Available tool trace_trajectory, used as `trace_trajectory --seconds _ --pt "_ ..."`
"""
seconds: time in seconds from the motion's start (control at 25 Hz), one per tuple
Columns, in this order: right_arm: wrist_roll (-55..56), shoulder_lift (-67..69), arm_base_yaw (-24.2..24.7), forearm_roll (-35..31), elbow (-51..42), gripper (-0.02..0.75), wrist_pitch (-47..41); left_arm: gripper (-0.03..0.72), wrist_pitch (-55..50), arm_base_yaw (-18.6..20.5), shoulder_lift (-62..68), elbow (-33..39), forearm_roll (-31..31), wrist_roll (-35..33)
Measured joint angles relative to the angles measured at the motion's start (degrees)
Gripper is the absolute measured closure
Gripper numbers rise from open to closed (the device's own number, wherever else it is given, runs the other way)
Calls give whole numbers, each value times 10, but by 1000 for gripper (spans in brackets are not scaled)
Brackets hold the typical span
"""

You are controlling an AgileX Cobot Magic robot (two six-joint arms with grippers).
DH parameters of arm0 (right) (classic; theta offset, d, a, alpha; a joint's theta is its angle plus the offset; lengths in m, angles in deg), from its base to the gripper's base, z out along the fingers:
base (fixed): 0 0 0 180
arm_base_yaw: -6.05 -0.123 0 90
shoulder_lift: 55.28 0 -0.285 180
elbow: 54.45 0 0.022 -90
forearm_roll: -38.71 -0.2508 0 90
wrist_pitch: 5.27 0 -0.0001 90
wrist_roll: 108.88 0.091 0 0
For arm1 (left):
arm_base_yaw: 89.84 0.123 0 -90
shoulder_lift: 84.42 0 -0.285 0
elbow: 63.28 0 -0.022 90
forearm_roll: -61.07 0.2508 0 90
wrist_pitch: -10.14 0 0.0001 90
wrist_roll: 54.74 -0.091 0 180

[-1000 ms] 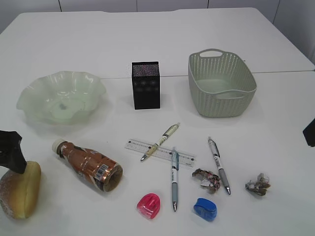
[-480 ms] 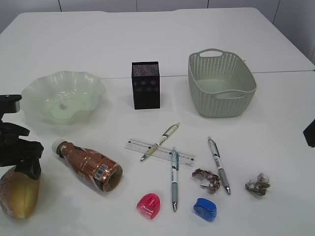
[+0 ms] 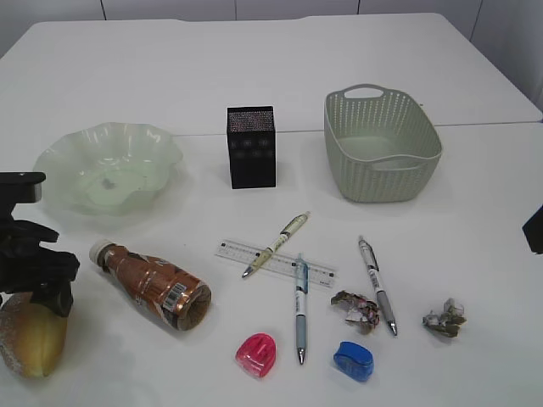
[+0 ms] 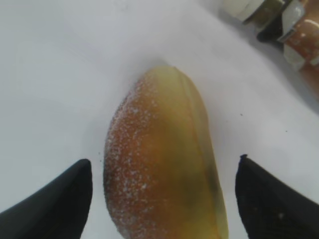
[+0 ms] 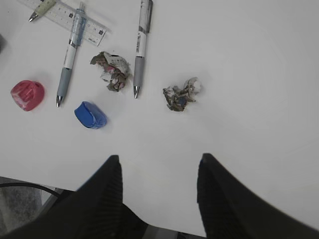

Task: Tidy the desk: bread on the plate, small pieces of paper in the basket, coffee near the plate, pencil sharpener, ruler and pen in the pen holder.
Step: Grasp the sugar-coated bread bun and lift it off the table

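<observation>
I see bright, even light, soft shadows on the counter; bread close-up is blurry, exterior sharp.

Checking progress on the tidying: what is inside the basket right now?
The basket shows only its bare floor; the near wall hides a strip of it.

White desk, seam across: bread, plate, coffee, basket, pen holder.

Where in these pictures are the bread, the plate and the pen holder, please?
bread (image 4: 159,159): left wrist view, middle of its golden crust.
plate (image 3: 59,161): exterior view, left stretch of its wavy rim.
pen holder (image 3: 252,157): exterior view, its front mesh face.
</observation>
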Motion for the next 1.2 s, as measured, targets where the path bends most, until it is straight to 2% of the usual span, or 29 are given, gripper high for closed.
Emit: trace_trajectory --seconds 0.24,0.52,0.6,0.88,1.2 --pt "0 0 0 0 0 375 0 53 4 0 27 0 -5 0" --pt "0 0 0 0 0 375 0 254 5 0 28 0 -7 0" --pt "0 0 0 0 0 375 0 286 5 0 28 0 -7 0" --pt "0 0 0 1 0 375 0 306 -3 0 9 0 -11 0" --pt "0 0 0 1 0 375 0 311 41 0 -155 -25 -7 0"
